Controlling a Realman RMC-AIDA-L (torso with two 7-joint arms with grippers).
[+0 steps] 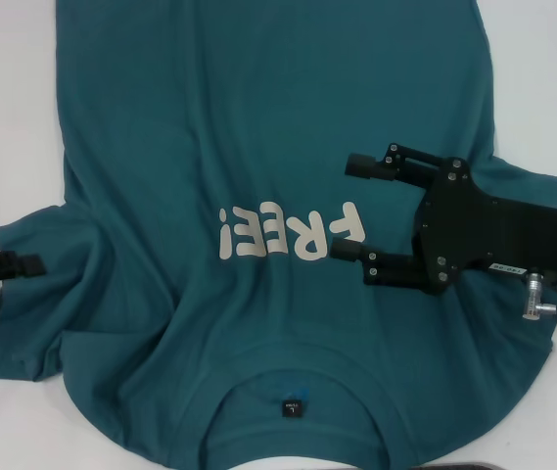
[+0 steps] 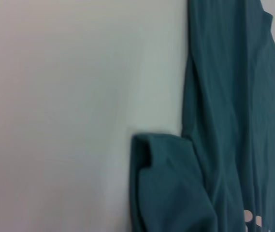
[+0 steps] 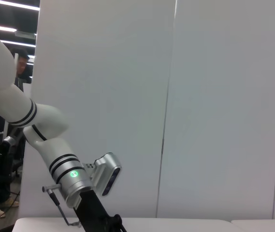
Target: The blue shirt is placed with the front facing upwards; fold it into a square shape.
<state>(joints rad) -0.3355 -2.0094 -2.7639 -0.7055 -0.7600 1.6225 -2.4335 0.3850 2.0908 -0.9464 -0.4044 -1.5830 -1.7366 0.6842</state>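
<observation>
The shirt (image 1: 258,196) lies front up across most of the white worktop (image 1: 9,108), collar (image 1: 298,367) at 6 o'clock in the head view and hem running off at 12, so the cream "FREE!" print (image 1: 291,233) reads upside down. A black label (image 1: 292,407) sits inside the collar. The sleeve at 9 o'clock is rumpled, its end folded over on itself (image 2: 164,159). The right gripper (image 1: 354,210) reaches in from 3 o'clock over the shirt, its two fingers spread wide, one beside the print's end, holding nothing. The left gripper (image 1: 9,279) sits at the 9 o'clock edge by the rumpled sleeve; it is parted. The right wrist view shows the left arm (image 3: 55,154) against a white wall (image 3: 214,96).
</observation>
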